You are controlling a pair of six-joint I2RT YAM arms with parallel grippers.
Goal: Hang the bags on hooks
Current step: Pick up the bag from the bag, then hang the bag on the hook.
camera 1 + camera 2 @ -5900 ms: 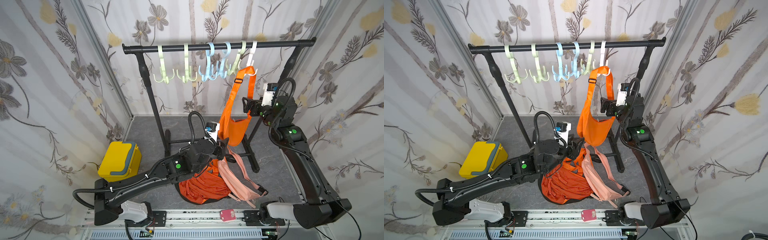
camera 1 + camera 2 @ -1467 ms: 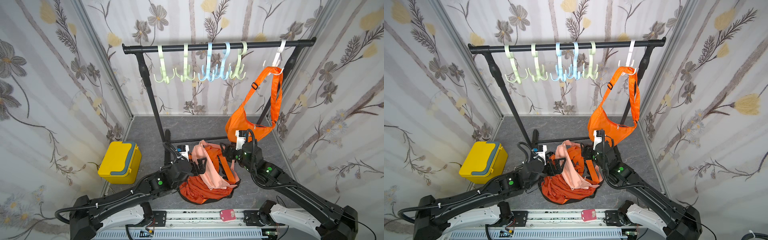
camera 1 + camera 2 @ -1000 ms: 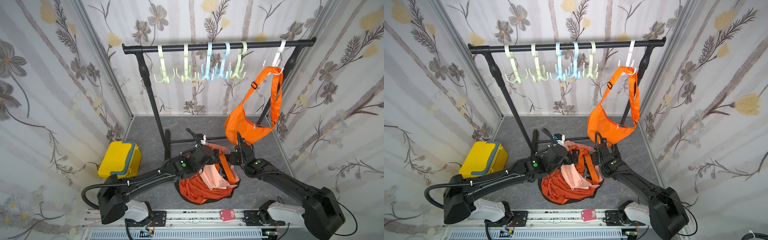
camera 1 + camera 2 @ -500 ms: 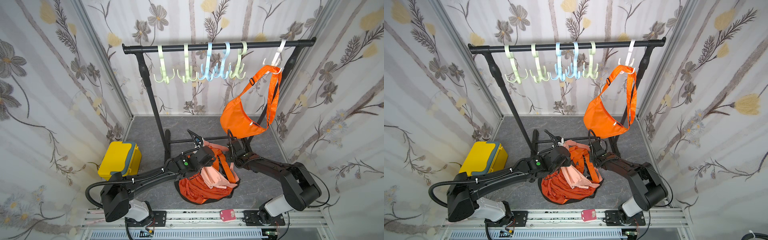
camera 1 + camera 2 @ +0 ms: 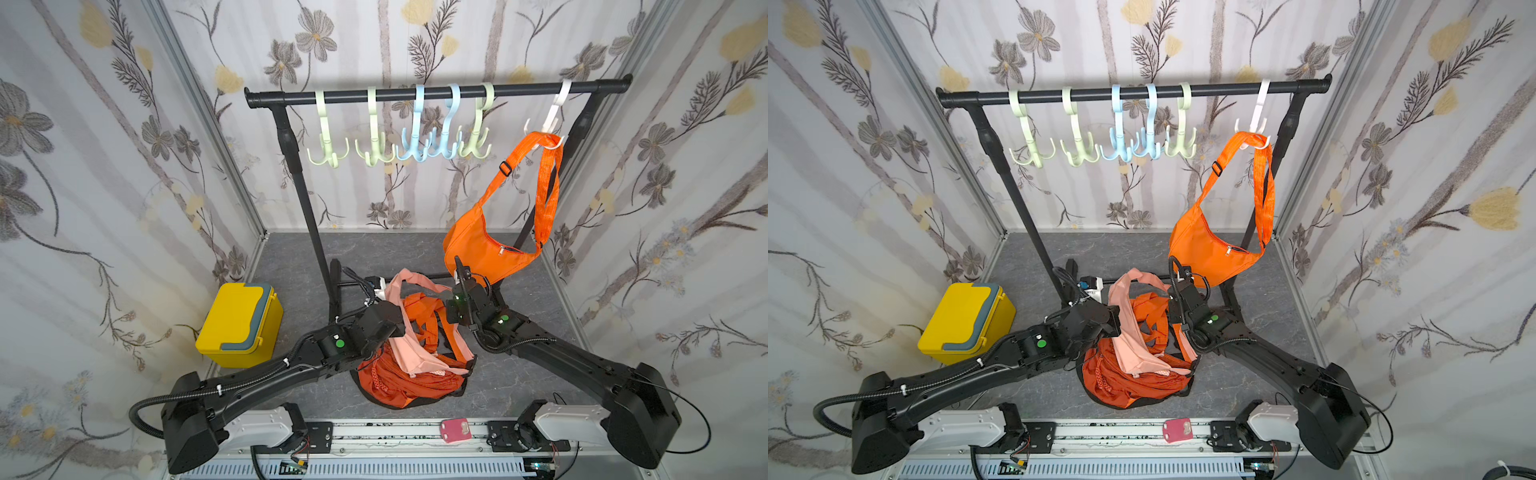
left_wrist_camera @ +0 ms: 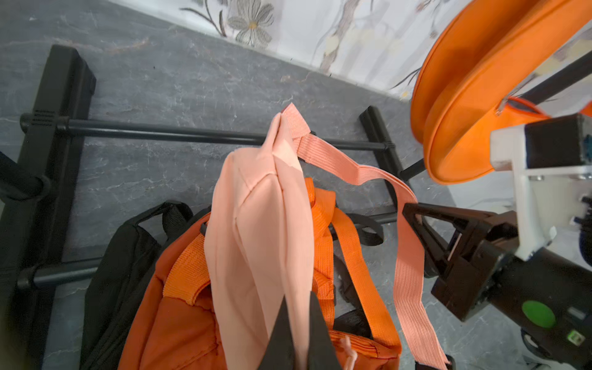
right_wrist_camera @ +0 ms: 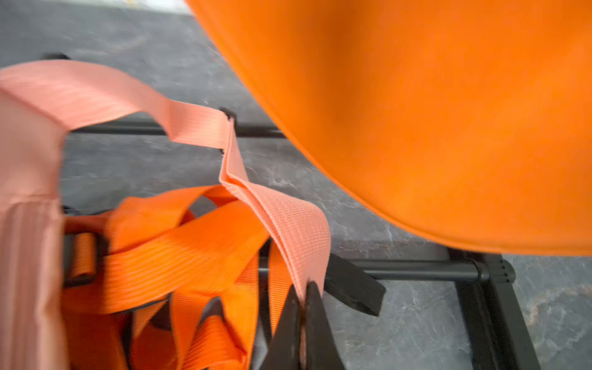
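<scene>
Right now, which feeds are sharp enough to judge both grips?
Right wrist view: pink bag smeared by blur, hanging orange bag soft, strap at the right pincer crisp. Left wrist view: sharp, that bag clear in the left pincer. Both top views: sharp, evenly lit.

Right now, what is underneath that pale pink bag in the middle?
An orange backpack lies beneath the pink bag, its orange straps poking out beside it. The backpack's middle is covered by the bag, and whatever lies below the backpack cannot be seen.
</scene>
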